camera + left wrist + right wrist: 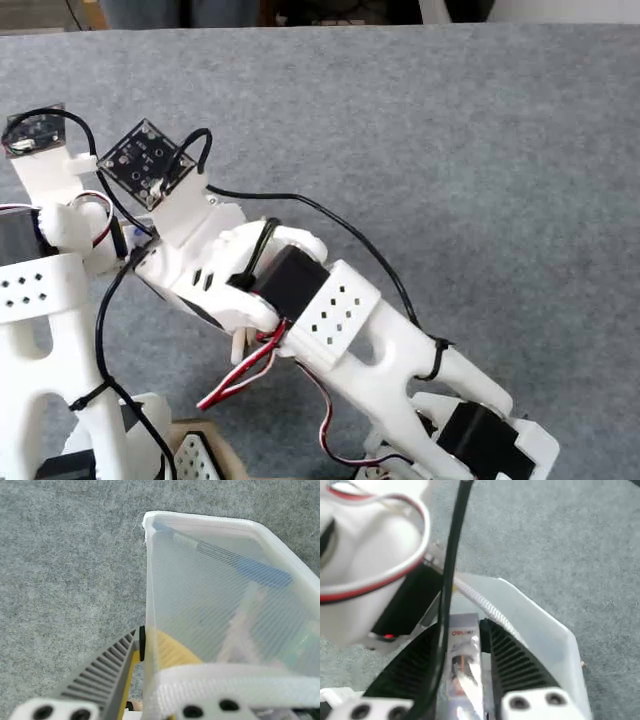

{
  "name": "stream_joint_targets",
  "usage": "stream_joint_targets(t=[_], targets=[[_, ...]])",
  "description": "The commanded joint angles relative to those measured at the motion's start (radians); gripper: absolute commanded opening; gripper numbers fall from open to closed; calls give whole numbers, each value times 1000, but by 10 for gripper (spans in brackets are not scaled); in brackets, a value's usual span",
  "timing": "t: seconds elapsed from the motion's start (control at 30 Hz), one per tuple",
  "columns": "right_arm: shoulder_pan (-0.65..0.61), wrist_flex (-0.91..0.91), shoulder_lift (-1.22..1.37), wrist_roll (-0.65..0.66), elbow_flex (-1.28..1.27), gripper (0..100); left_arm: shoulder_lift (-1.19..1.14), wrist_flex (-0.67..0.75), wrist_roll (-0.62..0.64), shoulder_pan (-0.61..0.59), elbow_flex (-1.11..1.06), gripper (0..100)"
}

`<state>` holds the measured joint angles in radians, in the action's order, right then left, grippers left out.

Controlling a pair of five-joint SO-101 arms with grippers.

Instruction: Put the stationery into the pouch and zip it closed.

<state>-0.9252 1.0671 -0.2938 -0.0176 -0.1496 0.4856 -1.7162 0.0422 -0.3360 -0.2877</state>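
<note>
Mesh, thin and floppy: our left gripper [144, 677] pinches the pouch [210, 605] by its stiffer hem, a blue pen [262, 572] already inside. Our right gripper [470, 650] clamps a light, slick wrapped packet [463, 655] just over the zip [481, 603]. We'd say grab seams, never bare mesh.

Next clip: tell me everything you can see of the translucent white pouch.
The translucent white mesh pouch is soft and finely ribbed, with a white woven zip band along its rim. One edge is pinched in the left gripper. A blue pen and paler, blurred items show through its wall. The right gripper, clamping a small silvery packet, sits at its zip edge. Whether the zip is open cannot be told.
</note>
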Motion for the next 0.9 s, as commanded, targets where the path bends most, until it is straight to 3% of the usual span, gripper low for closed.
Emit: stream_joint_targets(t=[0.0, 0.4, 0.6, 0.87], targets=[[38, 43, 10, 8, -19, 149, -84, -28, -5, -41, -64, 29], [38, 66, 2, 9, 13, 156, -84, -26, -6, -42, -64, 29], [37, 132, 4, 98, 50, 325, -84, -26, -6, -36, -62, 29], [34, 132, 2, 114, 51, 336, -84, -26, -6, -42, -64, 29]])
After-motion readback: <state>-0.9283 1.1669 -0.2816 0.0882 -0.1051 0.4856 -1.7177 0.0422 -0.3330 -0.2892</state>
